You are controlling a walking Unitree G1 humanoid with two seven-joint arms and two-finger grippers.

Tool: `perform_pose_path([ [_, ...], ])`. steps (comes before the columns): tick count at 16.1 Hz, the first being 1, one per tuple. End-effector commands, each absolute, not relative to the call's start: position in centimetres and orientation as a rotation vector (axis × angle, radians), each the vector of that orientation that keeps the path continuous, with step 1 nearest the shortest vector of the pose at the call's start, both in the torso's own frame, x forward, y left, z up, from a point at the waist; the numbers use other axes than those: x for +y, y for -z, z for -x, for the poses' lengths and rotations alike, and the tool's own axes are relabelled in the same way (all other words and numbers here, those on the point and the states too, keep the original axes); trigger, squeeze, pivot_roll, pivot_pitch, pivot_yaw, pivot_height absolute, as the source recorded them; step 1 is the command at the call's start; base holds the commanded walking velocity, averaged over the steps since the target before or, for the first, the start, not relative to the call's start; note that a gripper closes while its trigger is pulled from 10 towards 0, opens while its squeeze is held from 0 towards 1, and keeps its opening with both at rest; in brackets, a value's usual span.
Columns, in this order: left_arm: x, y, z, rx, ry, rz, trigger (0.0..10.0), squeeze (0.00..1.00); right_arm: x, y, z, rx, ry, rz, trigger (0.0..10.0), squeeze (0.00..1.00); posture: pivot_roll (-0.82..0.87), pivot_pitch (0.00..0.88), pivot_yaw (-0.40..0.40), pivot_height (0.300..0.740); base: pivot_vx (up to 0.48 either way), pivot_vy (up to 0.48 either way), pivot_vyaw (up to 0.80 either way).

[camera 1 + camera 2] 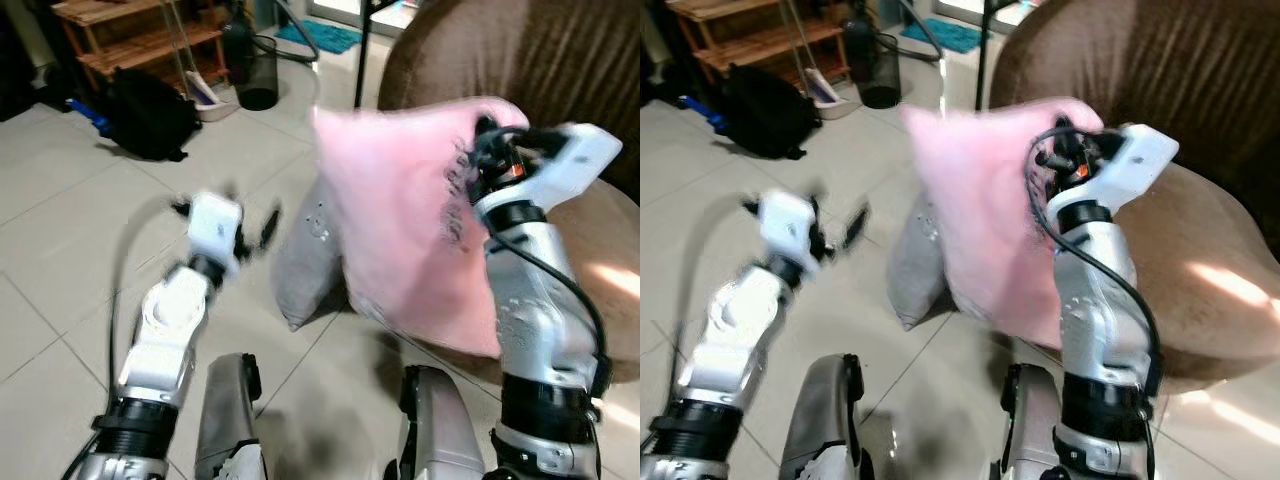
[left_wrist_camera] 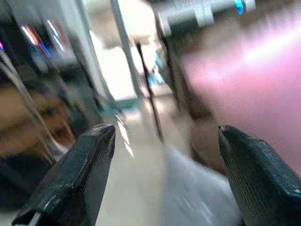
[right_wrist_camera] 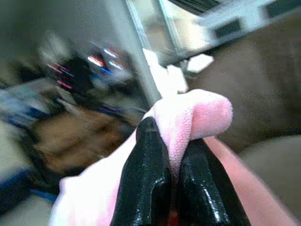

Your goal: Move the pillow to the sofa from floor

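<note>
A pink pillow (image 1: pixel 400 220) hangs in the air in front of the brown sofa (image 1: pixel 560 70), lifted off the floor. My right gripper (image 3: pixel 170 183) is shut on its top corner, the fabric pinched between the two black fingers. The right arm (image 1: pixel 530 300) reaches up beside the sofa seat (image 1: pixel 1220 280). A grey pillow (image 1: pixel 305 265) leans on the tiled floor against the sofa base, just behind the pink one. My left gripper (image 1: pixel 225 225) is open and blurred, held low over the floor left of both pillows, holding nothing.
A black backpack (image 1: pixel 150 115) lies on the floor at the back left by a wooden shelf (image 1: pixel 140 40). A dark bin (image 1: pixel 258 72) and a black lamp pole (image 1: pixel 362 50) stand behind. A teal mat (image 1: pixel 320 36) lies further back.
</note>
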State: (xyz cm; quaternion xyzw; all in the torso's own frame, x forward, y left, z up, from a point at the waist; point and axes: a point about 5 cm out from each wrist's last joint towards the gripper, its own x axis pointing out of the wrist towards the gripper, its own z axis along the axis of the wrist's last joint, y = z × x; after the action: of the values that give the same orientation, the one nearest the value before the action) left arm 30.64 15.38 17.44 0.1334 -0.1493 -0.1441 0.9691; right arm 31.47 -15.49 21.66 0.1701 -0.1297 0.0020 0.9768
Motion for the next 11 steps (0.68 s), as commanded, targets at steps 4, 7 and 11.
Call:
perform_pose_path([
  [4, 15.1, -17.8, -30.3, -0.293, 0.275, -0.295, 10.0, 0.0, -14.9, -22.5, -31.3, -0.299, -0.003, -0.3, 10.0, 0.0, 0.0, 0.0, 0.002, 0.584, 0.0, 0.0, 0.0],
  [7, 14.9, -17.9, -29.8, -0.275, 0.261, -0.311, 10.0, 0.0, -14.7, -22.2, -31.4, -0.292, 0.006, -0.28, 10.0, 0.0, 0.0, 0.0, 0.001, 0.609, 0.0, 0.0, 0.0],
  [11, 15.1, -18.0, -29.6, -0.264, 0.258, -0.331, 10.0, 0.0, -14.5, -21.6, -31.4, -0.26, 0.006, -0.263, 10.0, 0.0, 0.0, 0.0, 0.001, 0.649, 0.0, 0.0, 0.0],
])
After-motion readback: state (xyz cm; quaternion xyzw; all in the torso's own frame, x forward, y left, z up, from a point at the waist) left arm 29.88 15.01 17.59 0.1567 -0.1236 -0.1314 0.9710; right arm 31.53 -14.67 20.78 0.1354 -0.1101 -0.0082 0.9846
